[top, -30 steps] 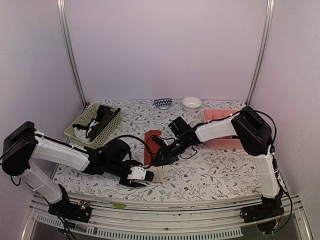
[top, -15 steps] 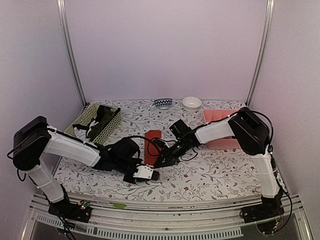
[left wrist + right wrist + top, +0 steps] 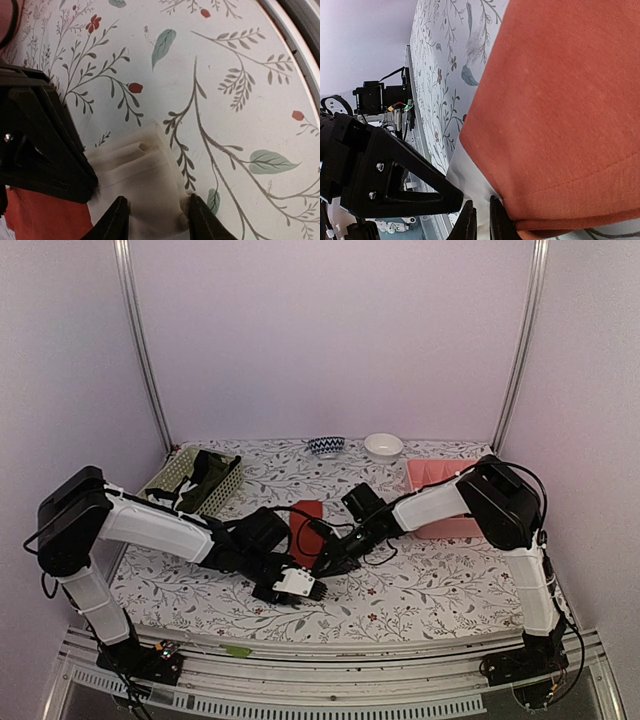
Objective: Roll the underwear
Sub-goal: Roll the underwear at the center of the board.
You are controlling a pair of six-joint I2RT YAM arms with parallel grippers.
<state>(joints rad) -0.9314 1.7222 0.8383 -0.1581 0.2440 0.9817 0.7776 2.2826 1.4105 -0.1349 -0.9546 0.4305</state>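
Observation:
The red-orange underwear lies flat mid-table, and fills the right wrist view. Its cream-white part points to the near edge. My left gripper is low at that end. In the left wrist view the left gripper stands open, its fingers astride the cream cloth and touching its sides. My right gripper comes in from the right. In its own view the right gripper is shut on the cream edge beside the red hem. The black underwear lies in the basket.
A pale green basket stands at the back left and a pink tray at the right. A patterned bowl and a white bowl sit at the back. The metal front rail runs close to the left gripper.
My left arm has edged right, keeping its gripper at the near end of the red-orange underwear. The right gripper has stayed at that end, barely shifting.

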